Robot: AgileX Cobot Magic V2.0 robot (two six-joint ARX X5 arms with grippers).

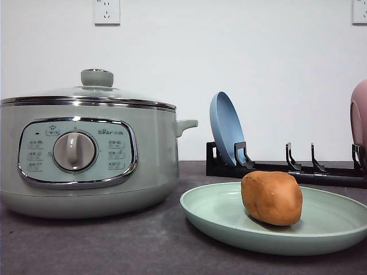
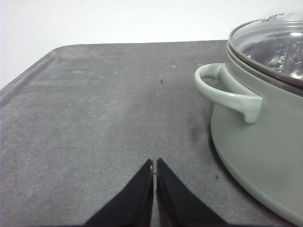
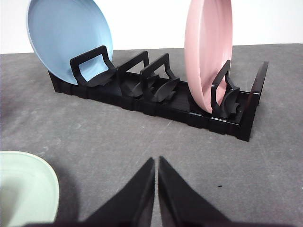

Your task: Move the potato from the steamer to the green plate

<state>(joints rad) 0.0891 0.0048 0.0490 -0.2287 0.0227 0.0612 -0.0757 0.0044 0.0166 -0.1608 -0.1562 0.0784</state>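
Note:
The orange-brown potato [image 1: 272, 197] rests on the green plate [image 1: 212, 215], near the plate's middle, at the front right of the table. The sage-green steamer [image 1: 86, 157] stands to the left with its glass lid on. In the left wrist view my left gripper [image 2: 155, 165] is shut with nothing in it, low over bare table beside the steamer [image 2: 265, 142] and its side handle [image 2: 227, 92]. My right gripper [image 3: 156, 163] is shut and empty too, over the table between the green plate's rim [image 3: 28, 189] and the black rack.
A black dish rack [image 3: 161, 99] stands behind the plate, holding a blue plate [image 3: 71, 38] upright at one end and a pink plate [image 3: 208, 47] upright toward the other. Dark grey table surface [image 2: 94, 118] stretches out beside the steamer.

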